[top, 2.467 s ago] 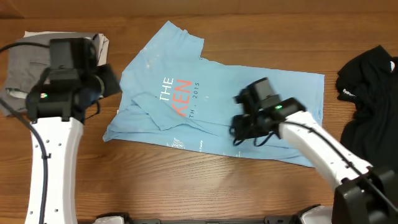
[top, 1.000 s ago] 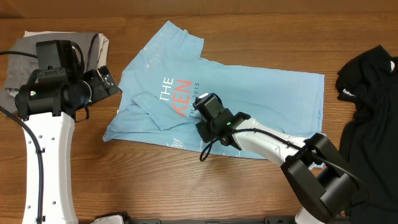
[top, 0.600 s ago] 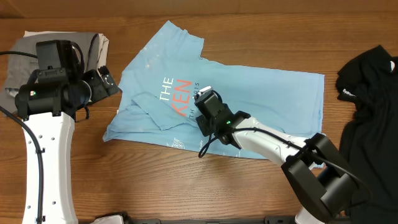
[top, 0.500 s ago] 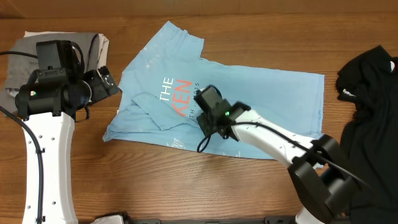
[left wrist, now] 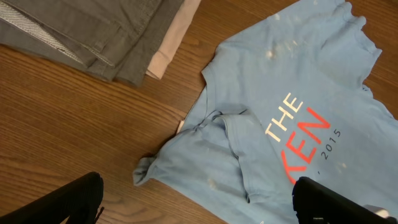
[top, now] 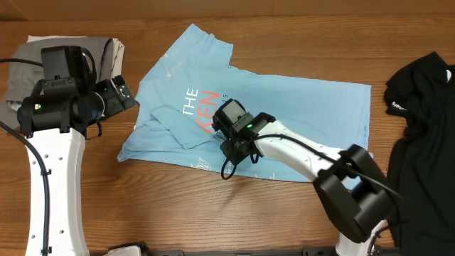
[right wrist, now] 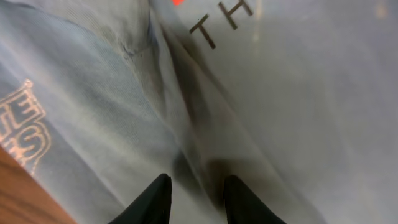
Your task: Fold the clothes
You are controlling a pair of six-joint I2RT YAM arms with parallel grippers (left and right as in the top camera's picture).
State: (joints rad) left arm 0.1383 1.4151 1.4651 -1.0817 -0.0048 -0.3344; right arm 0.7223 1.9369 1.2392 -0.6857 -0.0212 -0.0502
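The clothes, a light blue T-shirt (top: 298,107) with white and orange-red lettering (top: 197,107), lie spread across the middle of the table, the left side partly folded over. My right gripper (top: 222,122) is down on the shirt just right of the lettering. In the right wrist view its gripper (right wrist: 198,200) has the fingers (right wrist: 155,200) a little apart, with a crease of blue cloth running under the gap and nothing pinched. My left gripper (top: 126,94) hangs left of the shirt. In the left wrist view that gripper (left wrist: 199,208) is wide open above the shirt's (left wrist: 292,93) lower left corner.
Folded grey trousers (top: 28,64) with a pale cloth under them lie at the far left, also seen as grey trousers (left wrist: 93,31) from the left wrist. A black garment (top: 423,99) is heaped at the right edge. Bare wooden table (top: 178,206) runs along the front.
The right gripper has slid a little left along the shirt toward the lettering and its fingers have closed slightly. The left arm has moved a little.
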